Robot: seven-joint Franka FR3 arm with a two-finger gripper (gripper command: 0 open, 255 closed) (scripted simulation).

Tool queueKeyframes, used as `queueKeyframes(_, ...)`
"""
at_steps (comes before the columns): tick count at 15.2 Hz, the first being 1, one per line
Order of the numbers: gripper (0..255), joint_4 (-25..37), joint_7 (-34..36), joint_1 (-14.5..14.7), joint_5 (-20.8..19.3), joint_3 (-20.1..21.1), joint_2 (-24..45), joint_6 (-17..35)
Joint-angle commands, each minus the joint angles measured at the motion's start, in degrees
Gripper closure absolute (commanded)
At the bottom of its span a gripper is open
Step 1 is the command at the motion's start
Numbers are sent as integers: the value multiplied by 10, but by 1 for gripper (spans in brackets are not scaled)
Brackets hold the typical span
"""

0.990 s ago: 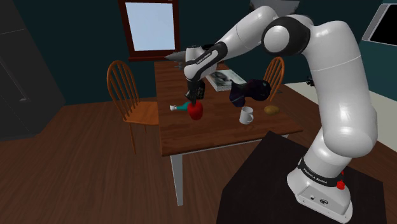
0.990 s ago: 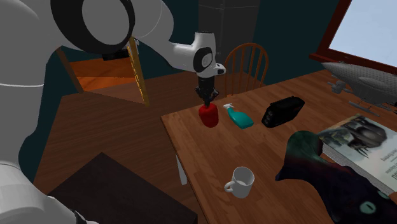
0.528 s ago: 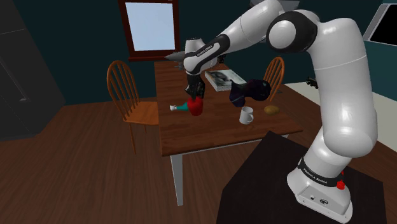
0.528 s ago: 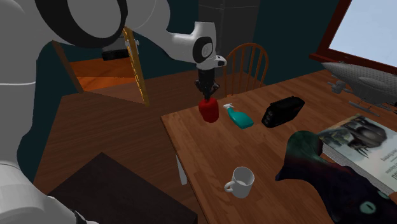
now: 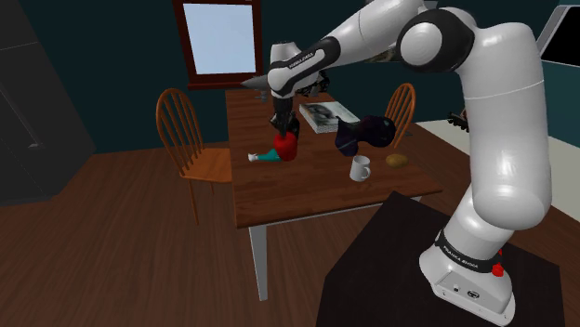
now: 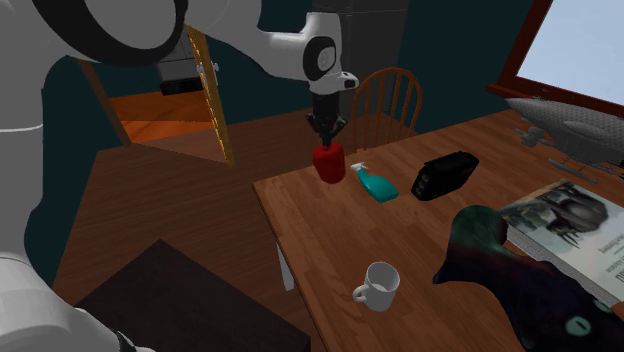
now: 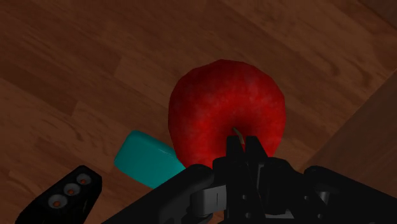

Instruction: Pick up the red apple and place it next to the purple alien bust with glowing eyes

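The red apple (image 5: pixel 286 146) (image 6: pixel 329 164) hangs a little above the wooden table (image 5: pixel 307 195) (image 6: pixel 310 235), near its edge. My gripper (image 5: pixel 282 133) (image 6: pixel 327 146) comes down on it from above and is shut on it. In the wrist view the black fingers (image 7: pixel 234 153) pinch the apple (image 7: pixel 219 111) at its stem, with the table top below. The dark purple alien bust (image 5: pixel 362 132) (image 6: pixel 505 270) stands farther along the table, apart from the apple.
A teal spray bottle (image 5: pixel 263 156) (image 6: pixel 377 183) (image 7: pixel 147 159) lies just beside the apple. A white mug (image 5: pixel 360 168) (image 6: pixel 379 284), a black device (image 6: pixel 445 174), a book (image 5: pixel 325 114) (image 6: pixel 575 225) and a brown lump (image 5: pixel 397 160) share the table. Wooden chairs (image 5: pixel 186 139) flank it.
The gripper has risen with the apple, lifting it off the table top. Nothing else moved.
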Motion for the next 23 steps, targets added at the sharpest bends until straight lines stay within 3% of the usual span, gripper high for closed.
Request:
queueKeyframes(1,255,5,-1,0,0,0,-7,-12)
queueKeyframes(23,255,114,-6,0,1,0,-49,-162)
